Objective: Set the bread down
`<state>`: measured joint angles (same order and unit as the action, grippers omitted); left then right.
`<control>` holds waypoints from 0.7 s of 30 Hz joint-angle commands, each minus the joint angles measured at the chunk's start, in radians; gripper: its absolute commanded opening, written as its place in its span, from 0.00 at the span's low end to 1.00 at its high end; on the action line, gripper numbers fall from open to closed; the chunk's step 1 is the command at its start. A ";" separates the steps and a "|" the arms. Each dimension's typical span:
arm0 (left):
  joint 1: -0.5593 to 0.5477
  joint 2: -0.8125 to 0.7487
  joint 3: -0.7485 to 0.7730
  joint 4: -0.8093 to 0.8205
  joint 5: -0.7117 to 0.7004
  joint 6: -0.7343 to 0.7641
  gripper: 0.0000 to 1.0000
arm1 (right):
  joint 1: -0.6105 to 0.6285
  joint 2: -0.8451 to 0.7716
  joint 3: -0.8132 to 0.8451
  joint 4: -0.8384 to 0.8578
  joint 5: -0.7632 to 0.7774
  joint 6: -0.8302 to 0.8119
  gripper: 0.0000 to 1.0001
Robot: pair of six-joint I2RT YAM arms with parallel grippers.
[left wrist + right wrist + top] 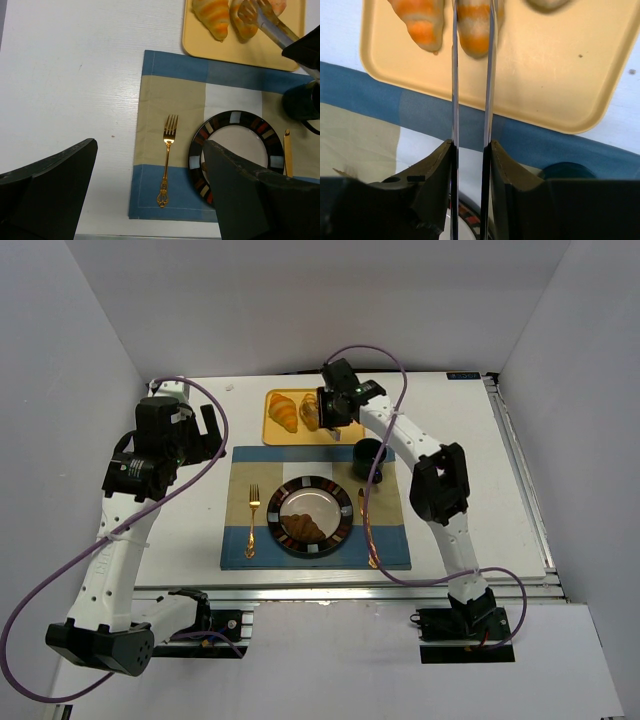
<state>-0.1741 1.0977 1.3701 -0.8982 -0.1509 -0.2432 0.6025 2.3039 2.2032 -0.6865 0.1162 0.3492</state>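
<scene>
Two croissants lie on a yellow tray (290, 438) at the back: one at the left (283, 410) and one (309, 412) beside it. My right gripper (471, 145) is shut on metal tongs (454, 75). The tong blades straddle the second croissant (472, 30) on the tray (545, 75); the other croissant (420, 22) lies to its left. Another croissant (305, 530) rests on the striped-rim plate (316, 484) on the placemat. My left gripper (150, 145) is open and empty, hovering over the bare table left of the placemat.
A dark cup (371, 453) stands in front of the tray's right end, under the right arm. A gold fork (252, 520) lies left of the plate and a gold utensil (368, 530) right of it, on the blue and beige placemat (240, 550). White walls enclose the table.
</scene>
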 commanded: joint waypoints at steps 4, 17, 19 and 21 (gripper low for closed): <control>-0.004 -0.044 0.043 -0.015 -0.024 0.018 0.98 | -0.009 -0.257 -0.021 0.001 -0.078 -0.004 0.16; -0.004 -0.098 -0.019 0.030 0.036 -0.016 0.98 | 0.074 -0.808 -0.698 -0.159 -0.296 -0.167 0.18; -0.004 -0.099 -0.020 0.036 0.048 -0.024 0.98 | 0.077 -0.876 -0.753 -0.172 -0.299 -0.158 0.18; -0.004 -0.101 -0.019 0.038 0.051 -0.025 0.98 | 0.085 -0.928 -0.821 -0.182 -0.305 -0.145 0.18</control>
<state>-0.1741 1.0153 1.3613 -0.8852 -0.1272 -0.2546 0.6868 1.4464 1.4345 -0.8558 -0.1539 0.2134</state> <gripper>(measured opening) 0.983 0.382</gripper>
